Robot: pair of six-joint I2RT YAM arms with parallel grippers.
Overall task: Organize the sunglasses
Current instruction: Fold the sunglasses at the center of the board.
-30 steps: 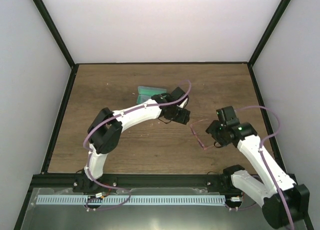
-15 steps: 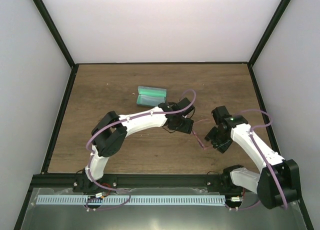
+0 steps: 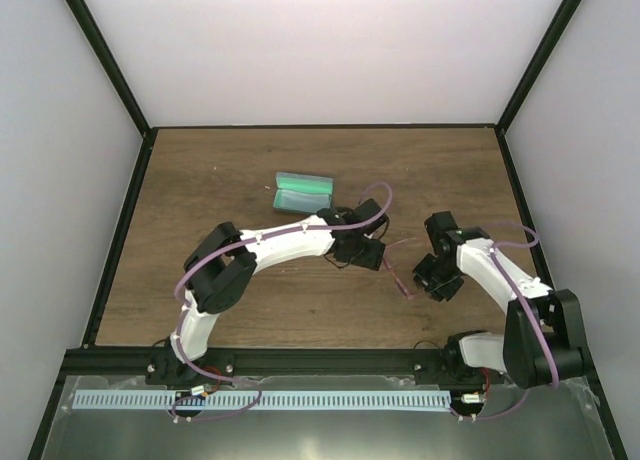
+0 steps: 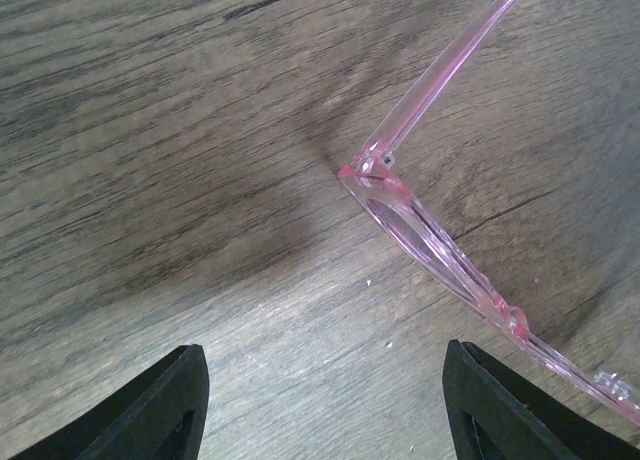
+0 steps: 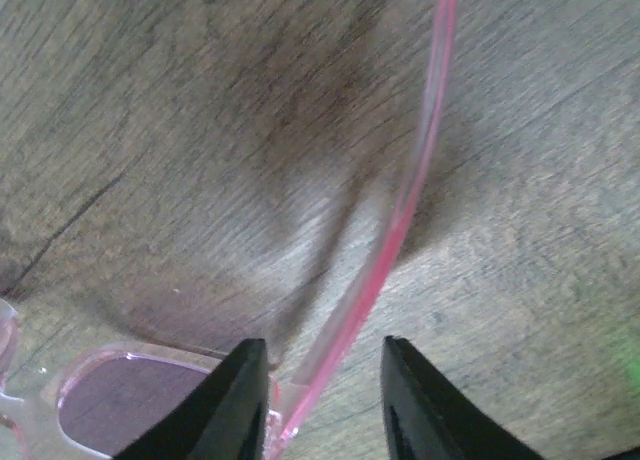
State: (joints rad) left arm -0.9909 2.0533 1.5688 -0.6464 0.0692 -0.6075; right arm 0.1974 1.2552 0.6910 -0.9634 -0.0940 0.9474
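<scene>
The pink translucent sunglasses [image 3: 398,274] lie on the wooden table between my two grippers. My left gripper [image 3: 371,255] is just left of them. In the left wrist view it [image 4: 320,410] is open wide and empty, with the frame and one hinge [image 4: 420,225] ahead and to the right. My right gripper [image 3: 426,279] is at their right end. In the right wrist view it [image 5: 325,400] is narrowly open, with one thin arm of the glasses [image 5: 385,270] running between its fingers [image 5: 235,405] and a purple lens [image 5: 130,395] to the left.
The grey-blue case [image 3: 302,191] lies open with its green inside up, behind the left arm. Dark frame posts and white walls bound the table [image 3: 200,280]. The cloth is not in view.
My left gripper has moved down and slightly back, beside the glasses. My right gripper has moved down and turned onto the glasses' right end. The glasses have barely moved.
</scene>
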